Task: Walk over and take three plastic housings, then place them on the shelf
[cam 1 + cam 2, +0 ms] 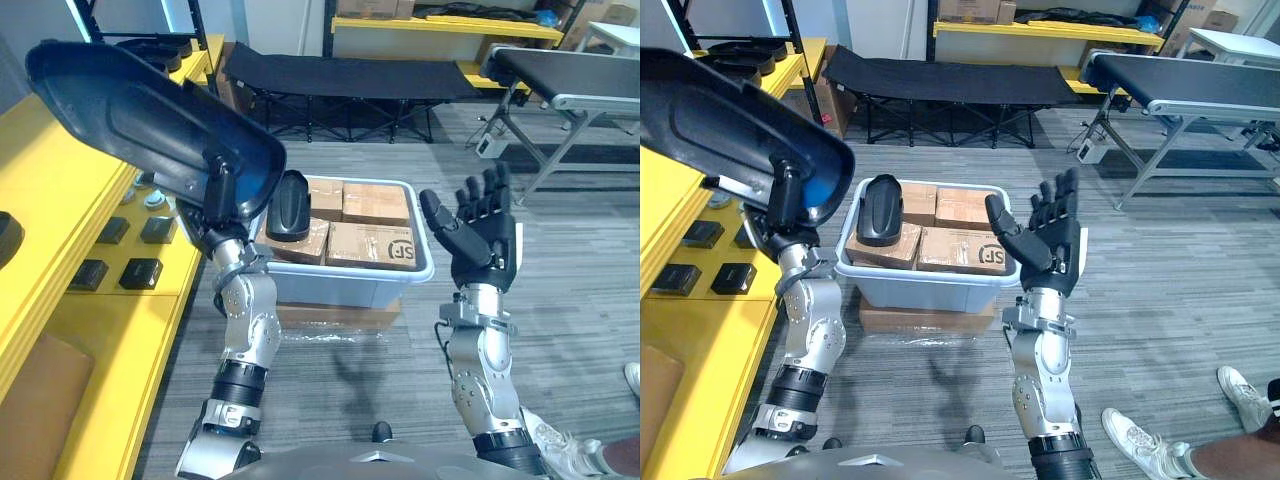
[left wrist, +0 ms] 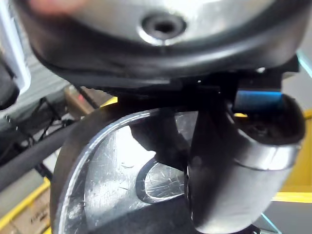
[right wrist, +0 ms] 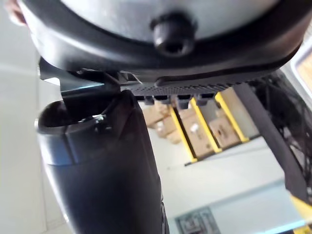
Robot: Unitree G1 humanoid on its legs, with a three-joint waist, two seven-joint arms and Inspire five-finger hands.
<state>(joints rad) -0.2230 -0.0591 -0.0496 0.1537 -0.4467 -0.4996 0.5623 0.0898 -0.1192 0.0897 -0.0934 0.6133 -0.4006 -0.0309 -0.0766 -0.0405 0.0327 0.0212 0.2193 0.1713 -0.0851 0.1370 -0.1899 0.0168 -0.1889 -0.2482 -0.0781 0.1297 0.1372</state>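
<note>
Your left hand is up at shoulder height, fingers and thumb curled on the lower rim of a large dark housing that fans up and outward above it. How far the fingers reach behind that rim is hard to see. Your right hand stands upright on the other side, fingers spread straight, holding nothing.

Just outside and below the left hand is the yellow shelf, with small black parts on its lower level. Beyond, between the two hands, sits a pale bin of cardboard boxes with a second housing lying in it. Farther off are a black cot and a conveyor.

The risk is the grip. One hand holds a broad shell by its edge, so a swing toward the shelf could twist it loose. Its far end could also strike the shelf or sweep those parts.
</note>
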